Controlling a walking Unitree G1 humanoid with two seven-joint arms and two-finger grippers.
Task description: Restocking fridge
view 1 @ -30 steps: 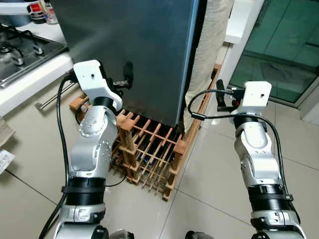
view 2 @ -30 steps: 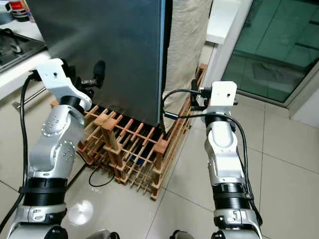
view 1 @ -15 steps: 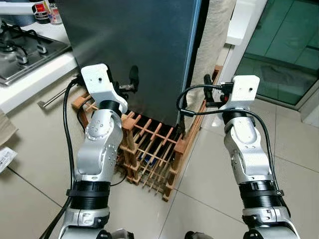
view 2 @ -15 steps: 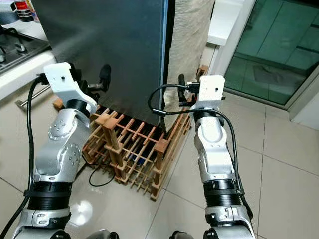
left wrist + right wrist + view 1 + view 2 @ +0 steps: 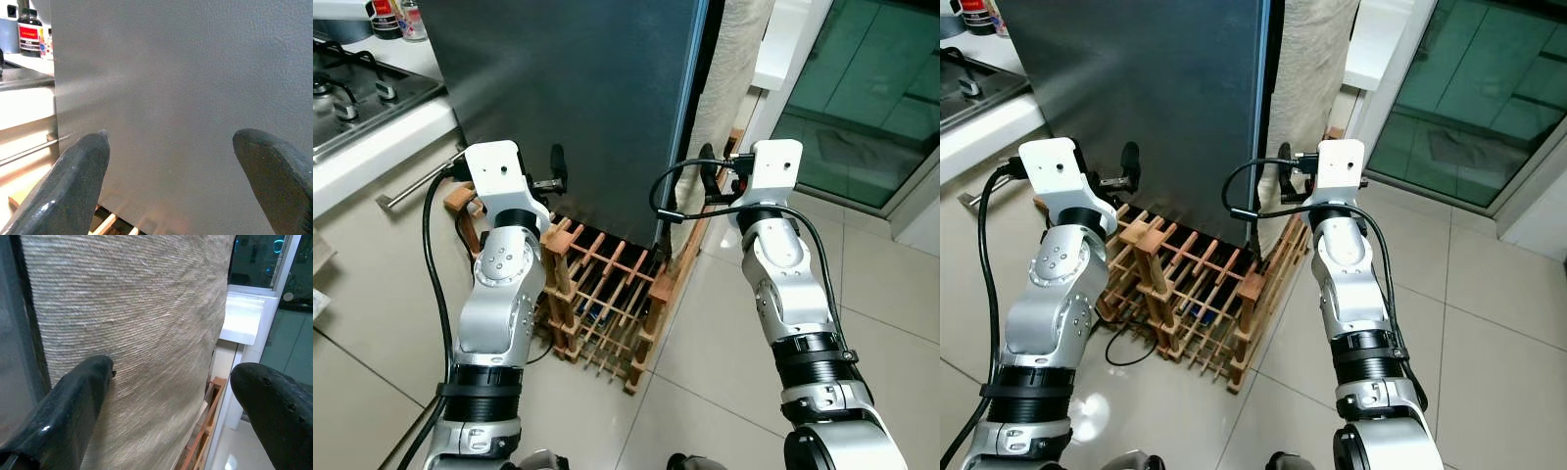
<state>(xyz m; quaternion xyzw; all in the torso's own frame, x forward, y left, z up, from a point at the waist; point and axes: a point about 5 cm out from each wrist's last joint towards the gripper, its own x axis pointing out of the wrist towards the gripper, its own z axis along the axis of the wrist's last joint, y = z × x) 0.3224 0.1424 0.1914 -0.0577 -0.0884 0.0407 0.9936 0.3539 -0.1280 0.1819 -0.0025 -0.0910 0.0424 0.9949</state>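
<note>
While your left claw point(image 5: 171, 181) gapes wide before the closed grey fridge point(image 5: 578, 88), your right claw point(image 5: 171, 416) spreads wide facing what looks like beige cloth point(image 5: 132, 323) beside it, above the wooden rack point(image 5: 607, 294).

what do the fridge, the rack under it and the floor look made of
Fridge: likely brushed steel, dark grey matte with a soft sheen and a fine texture in the left wrist view. Rack: bare wood, reddish-tan slats and posts. Floor: glossy pale tiles, with grout lines and reflections.
</note>
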